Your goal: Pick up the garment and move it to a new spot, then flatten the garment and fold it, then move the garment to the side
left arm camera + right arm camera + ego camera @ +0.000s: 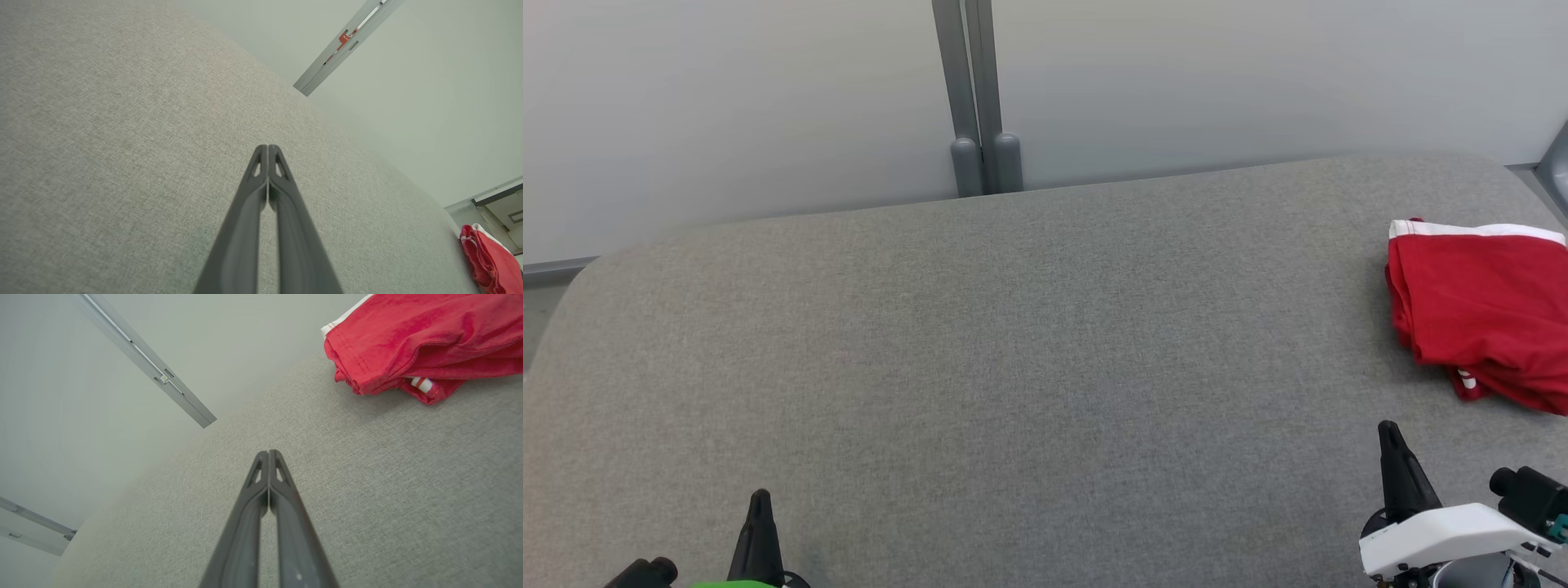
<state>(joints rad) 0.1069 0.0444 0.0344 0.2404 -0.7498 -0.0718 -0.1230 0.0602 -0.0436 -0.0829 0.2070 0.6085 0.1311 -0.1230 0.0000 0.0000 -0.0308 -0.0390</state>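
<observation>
The garment (pixel 1482 314) is red with white trim and lies folded in a loose stack at the right side of the grey fabric surface (pixel 1013 367); its right part runs out of the head view. It also appears at the lower right of the left wrist view (pixel 488 261) and at the top right of the right wrist view (pixel 421 339). My left gripper (pixel 760 494) sits at the lower left, shut and empty, its fingertips pressed together (pixel 268 147). My right gripper (pixel 1388 426) rests at the lower right, in front of the garment and apart from it, shut with nothing held (pixel 268 452).
A pale wall stands behind the surface, with a grey double post (pixel 976 106) rising at its far edge. The surface has rounded far corners. A strip of floor (pixel 543 306) shows past the left corner, and a grey frame edge (pixel 1556 163) shows at the far right.
</observation>
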